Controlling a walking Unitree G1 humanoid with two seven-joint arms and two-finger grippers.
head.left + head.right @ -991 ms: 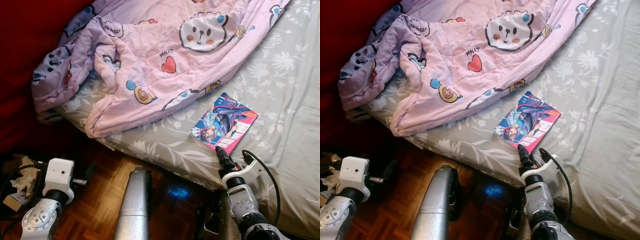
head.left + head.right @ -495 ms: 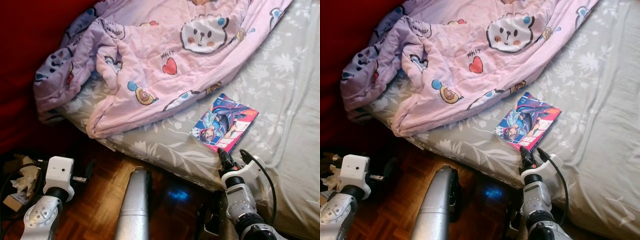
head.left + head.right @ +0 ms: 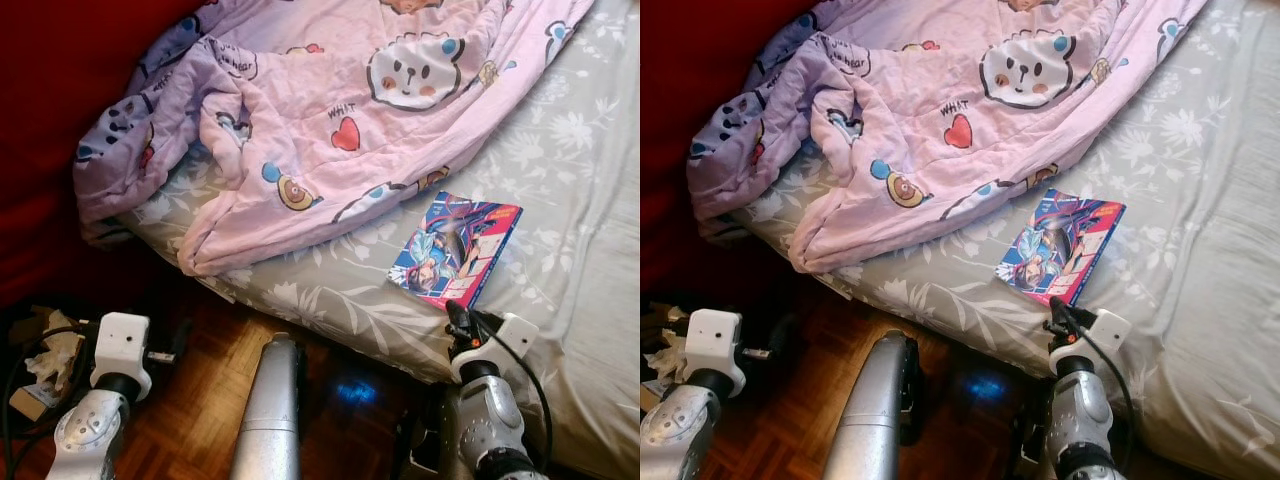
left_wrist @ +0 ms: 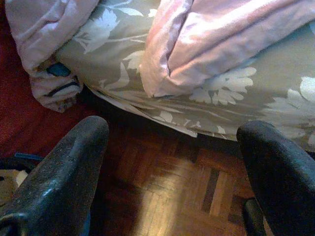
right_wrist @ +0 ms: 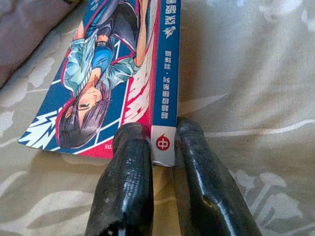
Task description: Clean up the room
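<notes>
The thin paperback comic book with a glossy blue, red and white illustrated cover lies tipped on the grey bed sheet with a white leaf print, near the bed's near edge and just right of the rumpled pink quilt printed with bears and hearts. It looks light and somewhat flexible, and its slick cover would probably slide between smooth pads; the stiffest part is the spine, so a pinch there or at a corner beside it seems the soundest hold. The right tool is doing just that: its two black fingers stand one on each side of the book's near spine corner, narrowed to about the book's thickness and apparently touching it, so I judge the corner is pinched, though how firmly I cannot tell. A thin book gripped by one corner is likely to droop or swing when raised, and the soft mattress gives little support to press against. The quilt's hem lies close to the book's far left side but not over it, so nothing blocks a lift toward the near side. The left tool hangs idle with its fingers spread wide and nothing between them, low over the brown parquet floor beside the bed. On the floor at the far left sits a heap of crumpled paper and cables, more clutter for later.
</notes>
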